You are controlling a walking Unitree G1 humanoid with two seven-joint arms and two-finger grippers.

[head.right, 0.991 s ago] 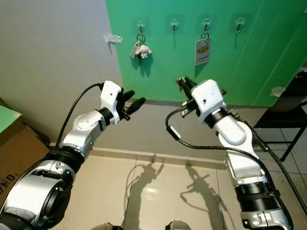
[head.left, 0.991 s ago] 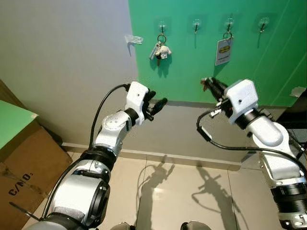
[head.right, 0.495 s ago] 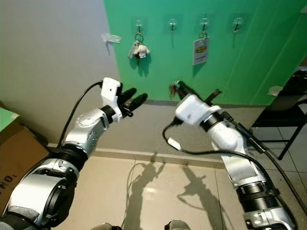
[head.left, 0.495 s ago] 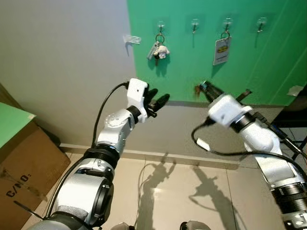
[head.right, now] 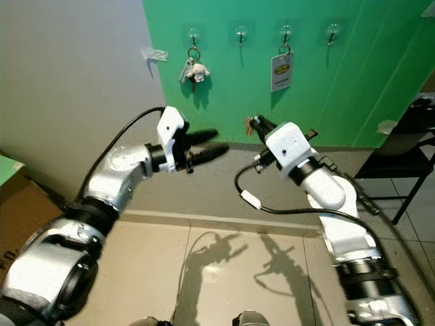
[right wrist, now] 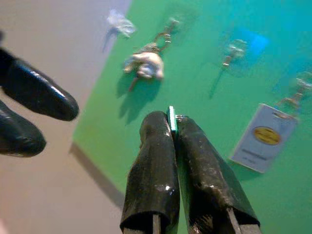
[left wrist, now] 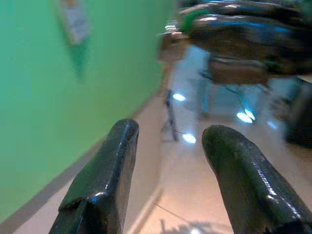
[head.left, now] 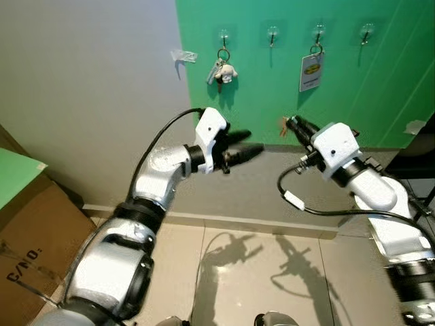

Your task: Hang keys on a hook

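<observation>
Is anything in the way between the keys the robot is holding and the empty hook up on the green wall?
Nothing visible blocks it. The right gripper pinches the keys below the bare hook, with only open green wall between. The plush keychain and tag hang on either side of the bare hook.

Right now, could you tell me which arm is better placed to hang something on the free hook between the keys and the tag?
Right. The right gripper is pinched on a small item below the free hook; the left gripper is open.
</observation>
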